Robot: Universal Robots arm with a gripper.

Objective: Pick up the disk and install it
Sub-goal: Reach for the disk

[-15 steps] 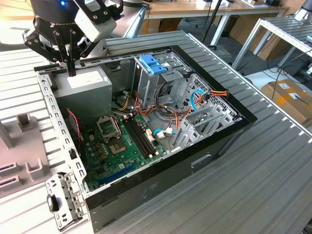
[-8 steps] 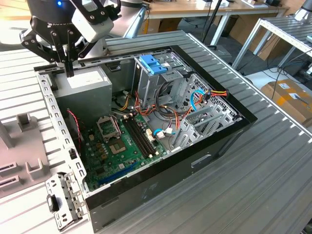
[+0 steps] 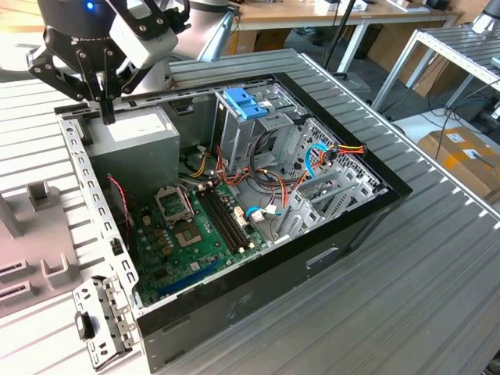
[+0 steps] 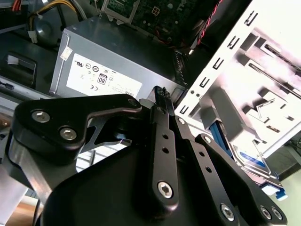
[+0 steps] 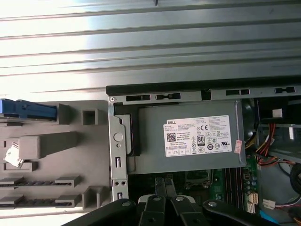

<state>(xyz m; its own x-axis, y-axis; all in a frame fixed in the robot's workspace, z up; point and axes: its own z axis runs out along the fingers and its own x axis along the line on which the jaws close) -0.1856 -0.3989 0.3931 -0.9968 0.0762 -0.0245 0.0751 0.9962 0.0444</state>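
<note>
The disk point(image 5: 29, 109) shows as a blue carrier edge standing in a grey slotted holder point(image 5: 51, 155) beside the computer case. In the second wrist view the disk point(image 4: 251, 159) shows its white-and-blue label and light blue frame inside that holder. My gripper point(image 3: 107, 117) hangs over the case's back corner, above the grey power supply point(image 3: 133, 137). Its two black fingers point(image 4: 162, 101) are pressed together with nothing between them. The gripper point(image 5: 163, 182) is apart from the disk, which lies outside the case wall.
The open case point(image 3: 375, 215) holds a green motherboard point(image 3: 187, 234), coloured cables and a metal drive cage point(image 3: 266, 129) with a fixed blue latch piece point(image 3: 244, 101). The perforated case wall point(image 5: 117, 150) stands between the power supply and the grey holder point(image 3: 31, 234). A ribbed metal table point(image 3: 437, 281) surrounds it.
</note>
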